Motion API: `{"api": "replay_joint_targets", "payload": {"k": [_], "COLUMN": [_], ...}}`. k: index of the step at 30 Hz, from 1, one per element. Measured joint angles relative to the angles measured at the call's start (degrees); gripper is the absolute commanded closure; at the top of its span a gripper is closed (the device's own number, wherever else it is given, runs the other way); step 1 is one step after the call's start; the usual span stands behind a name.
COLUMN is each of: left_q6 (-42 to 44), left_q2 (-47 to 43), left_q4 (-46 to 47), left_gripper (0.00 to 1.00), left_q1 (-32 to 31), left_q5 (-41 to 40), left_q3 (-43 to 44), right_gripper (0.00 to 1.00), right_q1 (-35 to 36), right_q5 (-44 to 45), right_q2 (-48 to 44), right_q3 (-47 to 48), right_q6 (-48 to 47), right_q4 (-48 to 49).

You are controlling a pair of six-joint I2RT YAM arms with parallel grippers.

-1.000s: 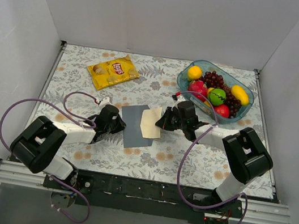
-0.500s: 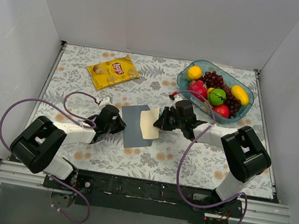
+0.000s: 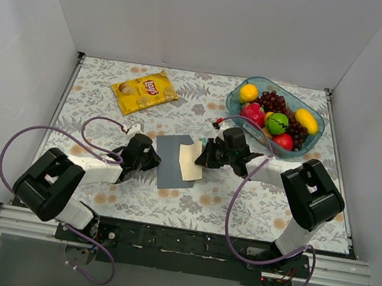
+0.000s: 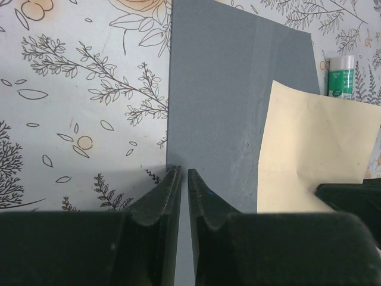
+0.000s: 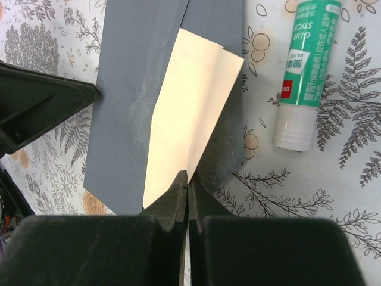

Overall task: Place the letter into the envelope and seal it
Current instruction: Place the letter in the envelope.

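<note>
Floral table (image 3: pixel 80 190): spreading between plain white walls, carrying everything listed below.
Fruit bowl (image 3: pixel 314 140): sitting at the far right corner, well apart from the paperwork; threatening nothing at present.
Crisp bag (image 3: pixel 144 91): lying at the far left, also well clear.
Envelope (image 3: pixel 169 161): lying flat at centre between both grippers; likely sliding or buckling if pushed harder than held.
Letter (image 5: pixel 190 113): resting partly across the Envelope, one slanted edge seeming to tuck under a grey layer, though not showing clearly enough to confirm; probably creasing or jamming at the mouth if driven in skewed.
Left gripper (image 4: pixel 183 179): resting at the Envelope's left edge, fingers nearly touching; possibly squeezing both layers together and closing the opening against the sheet.
Right gripper (image 5: pixel 187 185): pinching the Letter's right edge tightly; risking bending or tearing thin paper by steering from one edge only.
Glue stick (image 5: pixel 300 77): lying just beside the Envelope; probably rolling off if nudged, complicating sealing.
</note>
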Motion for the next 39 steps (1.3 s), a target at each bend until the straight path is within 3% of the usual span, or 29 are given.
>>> {"api": "replay_joint_targets", "payload": {"k": [25,29,30,32,39], "left_q6": [0.72,0.66,0.72,0.85,1.84], "left_q2": [0.57,0.52,0.50,0.15,-2.89], "left_q4": [-0.90,-1.05,-1.31,-1.97,-7.26], "left_gripper": [0.86,0.78,0.71,0.67,0.64], "left_q1": [-0.26,-0.26,-0.31,-0.37,-0.63], "left_q5": [-0.46,-0.39,-0.39,-0.42,-1.55], "left_q3": [1.07,1.20,1.42,1.70,1.90], "right_gripper": [0.99,0.99,0.99,0.99,0.99], "right_q1": [0.00,0.00,0.00,0.00,0.00], "right_q5": [-8.09,-8.07,-8.04,-7.91,-7.39], "right_q2": [1.44,2.25,2.43,2.49,2.49], "right_q3": [-0.04,-0.04,-0.04,-0.04,-0.04], "right_q6": [-4.90,-4.42,-4.20,-3.80,-3.37], "right_q4": [1.79,1.86,1.86,1.86,1.92]}}
